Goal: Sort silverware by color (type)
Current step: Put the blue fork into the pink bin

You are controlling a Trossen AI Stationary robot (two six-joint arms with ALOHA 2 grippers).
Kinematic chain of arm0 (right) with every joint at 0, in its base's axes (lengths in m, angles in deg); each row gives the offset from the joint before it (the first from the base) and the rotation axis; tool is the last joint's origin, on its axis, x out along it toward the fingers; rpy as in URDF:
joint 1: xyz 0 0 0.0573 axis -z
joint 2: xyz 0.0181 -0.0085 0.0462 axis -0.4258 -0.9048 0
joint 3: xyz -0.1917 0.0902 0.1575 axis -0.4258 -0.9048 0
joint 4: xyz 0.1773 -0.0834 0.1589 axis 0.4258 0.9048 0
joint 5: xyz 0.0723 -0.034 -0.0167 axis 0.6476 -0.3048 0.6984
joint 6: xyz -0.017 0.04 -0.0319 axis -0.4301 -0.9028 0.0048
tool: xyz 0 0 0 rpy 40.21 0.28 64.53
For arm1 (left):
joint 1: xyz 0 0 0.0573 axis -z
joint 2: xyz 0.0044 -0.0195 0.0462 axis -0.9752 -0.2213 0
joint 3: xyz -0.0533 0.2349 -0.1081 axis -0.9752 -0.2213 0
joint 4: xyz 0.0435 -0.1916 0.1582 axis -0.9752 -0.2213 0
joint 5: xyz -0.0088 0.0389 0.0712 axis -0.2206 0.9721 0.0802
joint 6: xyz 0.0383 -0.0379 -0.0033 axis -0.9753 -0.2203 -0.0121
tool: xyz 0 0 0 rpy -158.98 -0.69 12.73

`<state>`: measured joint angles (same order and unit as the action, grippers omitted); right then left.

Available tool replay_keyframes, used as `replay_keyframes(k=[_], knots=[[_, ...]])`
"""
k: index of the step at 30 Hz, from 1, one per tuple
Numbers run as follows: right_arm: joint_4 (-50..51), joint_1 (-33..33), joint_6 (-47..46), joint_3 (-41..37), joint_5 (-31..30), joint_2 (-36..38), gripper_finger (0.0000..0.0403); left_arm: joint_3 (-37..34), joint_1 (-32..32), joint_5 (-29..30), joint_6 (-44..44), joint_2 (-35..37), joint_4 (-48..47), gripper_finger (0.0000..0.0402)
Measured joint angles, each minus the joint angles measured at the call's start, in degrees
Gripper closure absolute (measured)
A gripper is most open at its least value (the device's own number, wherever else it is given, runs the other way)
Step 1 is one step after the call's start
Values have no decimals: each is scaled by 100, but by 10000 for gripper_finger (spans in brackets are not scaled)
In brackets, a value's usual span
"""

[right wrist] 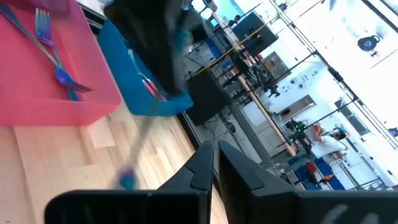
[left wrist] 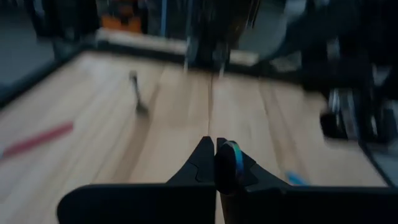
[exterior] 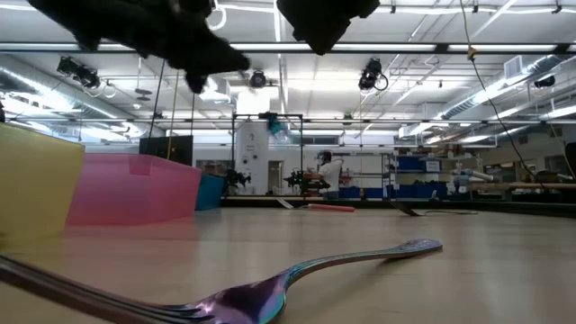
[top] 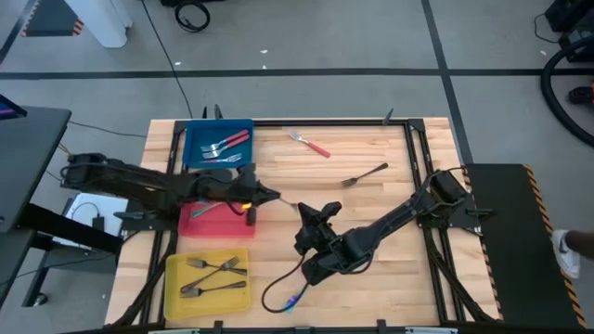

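Note:
My left gripper (top: 272,195) hovers over the table's middle, beside the red tray (top: 215,228), shut on a thin iridescent blue utensil (top: 288,201). My right gripper (top: 311,211) stands just right of that utensil, fingers (right wrist: 200,163) parted by a narrow gap with nothing between them. In the right wrist view the utensil (right wrist: 142,146) is a blurred streak hanging ahead of those fingers. A red-handled fork (top: 311,144) and a grey fork (top: 365,174) lie flat on the far part of the table. Another iridescent fork (exterior: 315,279) lies close in the low view. My left gripper pinches the utensil between its two fingers; a shiny end (left wrist: 231,155) shows right at the fingertips. The fingers come nearly level from the table's left. The rest of the utensil reaches away toward my right gripper, lifted clear of the table.
The blue tray (top: 197,148) at the far left holds red-handled forks. The red tray holds a blue fork (right wrist: 53,46). The yellow tray (top: 176,295) near the front left holds grey forks. A dark cable (top: 274,295) loops near the front edge. Bare wood lies at the right.

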<state>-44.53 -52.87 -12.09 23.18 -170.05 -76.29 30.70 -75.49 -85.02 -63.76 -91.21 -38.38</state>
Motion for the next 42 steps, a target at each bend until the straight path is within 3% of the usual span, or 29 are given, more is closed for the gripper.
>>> replay_keyframes(k=[7,11,15,19,25,35,42], knots=[[448,-32,-531,0,319,15,372,17,51,-49,508,1685,-2375,398],[916,54,-1105,0,453,17,371,402,51,-51,674,2446,-3789,397],[1359,158,-1642,0,679,17,371,736,51,-51,968,2826,-5429,397],[1671,229,-2068,0,973,17,371,713,49,39,1403,2882,-6490,396],[1870,278,-2345,0,1062,19,371,616,36,122,1671,2681,-7011,395],[1878,278,-2384,0,1112,19,371,619,36,187,1744,2372,-6920,395],[1947,278,-2388,0,1151,19,371,646,31,229,2221,2250,-7853,394]])
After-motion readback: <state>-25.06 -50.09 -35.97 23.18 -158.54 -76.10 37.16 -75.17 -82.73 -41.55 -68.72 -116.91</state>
